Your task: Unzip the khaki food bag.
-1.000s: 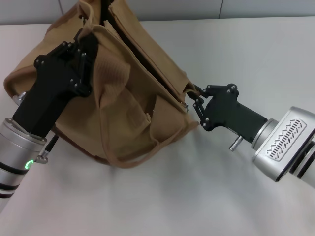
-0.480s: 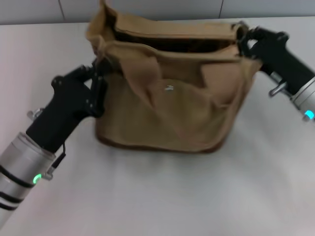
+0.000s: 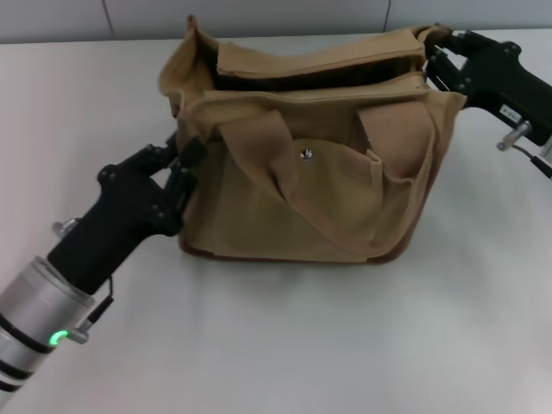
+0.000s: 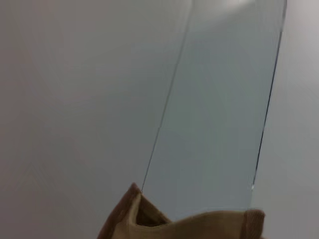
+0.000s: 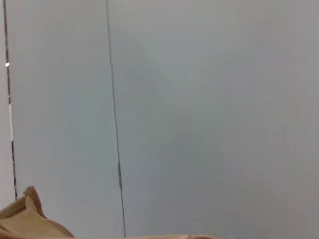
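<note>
1. One khaki food bag (image 3: 302, 164), two pincers and one table (image 3: 285, 345) are being shown in the head view.
2. The left pincer (image 3: 183, 159) is being clenched on the fabric at the bag's left end, just below the top corner.
3. The bag is standing upright on the table, between the two pincers and toward the far side, with its front pocket facing the camera.
4. One strap handle is being counted: it (image 3: 285, 164) is lying draped down over the front panel.
5. One silver snap button (image 3: 304, 154) is sitting on the front pocket.
6. The top of the bag is gaping open, with a dark gap showing between the two upper edges.
7. The right pincer (image 3: 434, 59) is being held at the bag's upper right corner, touching the fabric there; whether it is clenched or released cannot be told.
8. In each wrist view only a strip of tan fabric (image 4: 189, 224) (image 5: 25, 221) is being seen against a pale wall.
</note>
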`<state>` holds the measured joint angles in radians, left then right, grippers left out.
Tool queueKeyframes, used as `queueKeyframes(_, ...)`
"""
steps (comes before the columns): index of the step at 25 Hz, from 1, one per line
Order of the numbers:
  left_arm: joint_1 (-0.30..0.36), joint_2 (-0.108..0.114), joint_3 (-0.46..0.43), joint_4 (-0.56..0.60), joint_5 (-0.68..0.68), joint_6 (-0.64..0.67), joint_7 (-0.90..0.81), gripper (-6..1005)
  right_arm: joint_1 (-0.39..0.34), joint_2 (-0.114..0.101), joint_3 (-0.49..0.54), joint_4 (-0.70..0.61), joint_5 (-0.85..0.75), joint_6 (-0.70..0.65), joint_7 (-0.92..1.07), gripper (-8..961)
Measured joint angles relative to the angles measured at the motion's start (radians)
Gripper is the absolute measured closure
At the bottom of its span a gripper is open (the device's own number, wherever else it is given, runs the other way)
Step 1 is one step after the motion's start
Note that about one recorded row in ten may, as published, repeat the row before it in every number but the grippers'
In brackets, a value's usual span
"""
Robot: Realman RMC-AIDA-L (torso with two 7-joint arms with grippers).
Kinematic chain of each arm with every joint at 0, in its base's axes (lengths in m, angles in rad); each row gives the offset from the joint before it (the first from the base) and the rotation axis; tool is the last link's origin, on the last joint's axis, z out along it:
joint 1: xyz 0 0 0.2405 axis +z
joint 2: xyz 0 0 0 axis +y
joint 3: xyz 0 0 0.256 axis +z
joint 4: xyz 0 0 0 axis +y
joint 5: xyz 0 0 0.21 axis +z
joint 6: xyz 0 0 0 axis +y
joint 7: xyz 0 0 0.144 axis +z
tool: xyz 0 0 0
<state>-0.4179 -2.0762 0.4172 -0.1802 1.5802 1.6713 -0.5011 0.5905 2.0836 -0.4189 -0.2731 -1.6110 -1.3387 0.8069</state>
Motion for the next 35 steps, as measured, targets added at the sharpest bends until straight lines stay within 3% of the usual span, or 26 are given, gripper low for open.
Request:
queueKeyframes(3,0.019,0.005,0.007,0.073,0.001,0.075,-0.130,873,-0.037,-0.001,0.001,-0.034,0.003,-0.084,0.075,758)
queueKeyframes(4,0.039,0.006,0.020,0.160,0.005,0.156,-0.219,844,-0.072,-0.004,-0.004,-0.098,0.002,-0.175,0.156,742)
queueKeyframes(7,0.056,0.009,0.050,0.245,0.014,0.232,-0.275,758,-0.114,-0.012,-0.018,-0.174,-0.008,-0.293,0.229,695)
queueKeyframes(8,0.064,0.013,0.092,0.318,0.029,0.276,-0.317,711,-0.133,-0.018,-0.031,-0.205,-0.013,-0.363,0.255,680)
queueKeyframes(9,0.068,0.032,0.217,0.464,0.072,0.320,-0.415,664,-0.167,-0.040,-0.081,-0.263,-0.035,-0.514,0.295,664)
queueKeyframes(10,0.068,0.042,0.262,0.504,0.084,0.325,-0.449,617,-0.167,-0.040,-0.081,-0.263,-0.035,-0.514,0.295,649)
queueKeyframes(11,0.068,0.042,0.262,0.504,0.084,0.325,-0.449,570,-0.185,-0.067,-0.150,-0.297,-0.073,-0.654,0.307,633)
queueKeyframes(12,0.064,0.069,0.368,0.555,0.095,0.326,-0.505,523,-0.188,-0.080,-0.191,-0.307,-0.101,-0.722,0.307,584)
queueKeyframes(15,0.059,0.088,0.425,0.571,0.092,0.330,-0.528,405,-0.187,-0.092,-0.248,-0.316,-0.147,-0.797,0.304,439)
queueKeyframes(17,0.056,0.097,0.438,0.590,0.090,0.332,-0.550,326,-0.179,-0.082,-0.283,-0.325,-0.185,-0.810,0.301,351)
queueKeyframes(18,0.056,0.097,0.439,0.593,0.090,0.332,-0.552,287,-0.175,-0.066,-0.293,-0.328,-0.198,-0.798,0.300,311)
queueKeyframes(19,0.057,0.098,0.439,0.603,0.089,0.334,-0.559,269,-0.171,-0.034,-0.295,-0.335,-0.215,-0.765,0.292,272)
queueKeyframes(20,0.057,0.098,0.439,0.603,0.089,0.334,-0.559,252,-0.171,-0.034,-0.295,-0.335,-0.215,-0.765,0.292,261)
queueKeyframes(21,0.057,0.098,0.440,0.605,0.089,0.335,-0.564,234,-0.172,-0.007,-0.302,-0.347,-0.234,-0.726,0.282,251)
queueKeyframes(24,0.058,0.096,0.448,0.613,0.090,0.337,-0.573,181,-0.158,0.003,-0.346,-0.317,-0.239,-0.669,0.277,220)
queueKeyframes(27,0.063,0.093,0.496,0.648,0.092,0.338,-0.587,181,-0.134,0.000,-0.361,-0.266,-0.235,-0.650,0.262,188)
queueKeyframes(35,0.059,0.099,0.518,0.656,0.101,0.337,-0.585,181,-0.115,0.005,-0.403,-0.241,-0.233,-0.649,0.228,167)
